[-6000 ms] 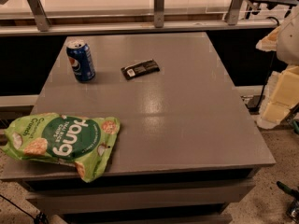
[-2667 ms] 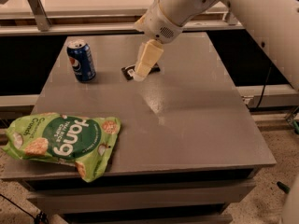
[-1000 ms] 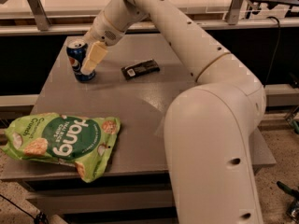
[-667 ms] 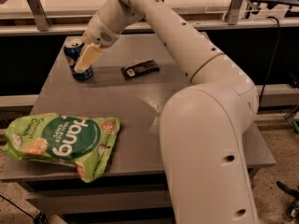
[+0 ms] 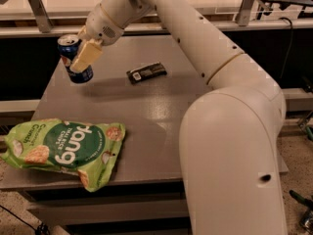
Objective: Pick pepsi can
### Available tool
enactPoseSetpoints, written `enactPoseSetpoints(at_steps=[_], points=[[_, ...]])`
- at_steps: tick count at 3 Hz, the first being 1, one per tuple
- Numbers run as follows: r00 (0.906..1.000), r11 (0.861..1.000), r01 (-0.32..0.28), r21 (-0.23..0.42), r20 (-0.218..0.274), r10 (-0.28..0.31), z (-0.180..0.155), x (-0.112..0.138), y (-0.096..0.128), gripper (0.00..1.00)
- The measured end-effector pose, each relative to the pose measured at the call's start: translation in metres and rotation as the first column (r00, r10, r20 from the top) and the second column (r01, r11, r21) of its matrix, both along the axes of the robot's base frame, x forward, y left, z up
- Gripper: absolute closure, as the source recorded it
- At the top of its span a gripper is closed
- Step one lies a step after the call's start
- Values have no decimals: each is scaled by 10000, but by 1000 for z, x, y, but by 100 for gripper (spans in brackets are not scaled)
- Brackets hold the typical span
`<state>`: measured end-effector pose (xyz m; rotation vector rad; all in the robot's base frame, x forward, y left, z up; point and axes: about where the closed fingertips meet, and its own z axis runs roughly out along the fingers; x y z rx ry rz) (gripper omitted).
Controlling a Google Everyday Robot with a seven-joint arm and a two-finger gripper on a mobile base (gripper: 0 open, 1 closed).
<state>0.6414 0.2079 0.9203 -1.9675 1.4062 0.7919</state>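
Observation:
The pepsi can [image 5: 68,47] is blue with a silver top and stands at the far left of the grey table [image 5: 161,111], tilted a little and apparently just off the surface. My gripper [image 5: 78,60] is shut on the can from the right. One cream finger [image 5: 84,56] lies across the front of the can and covers part of its logo; the other finger is hidden behind it. My white arm reaches in from the lower right.
A flat black wrapped bar [image 5: 146,72] lies to the right of the can. A green snack bag [image 5: 63,148] lies at the table's front left corner. My arm's large lower link [image 5: 230,160] covers the table's right side. Metal rails [image 5: 39,6] run behind the table.
My gripper reached the can from the right and closed on it. The can has since shifted left and slightly up, and it now tilts.

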Motion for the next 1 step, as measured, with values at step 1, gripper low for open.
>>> enactPoseSetpoints(at_steps=[1], points=[[9978, 9981, -622, -48, 237, 623, 29, -18, 1, 100]])
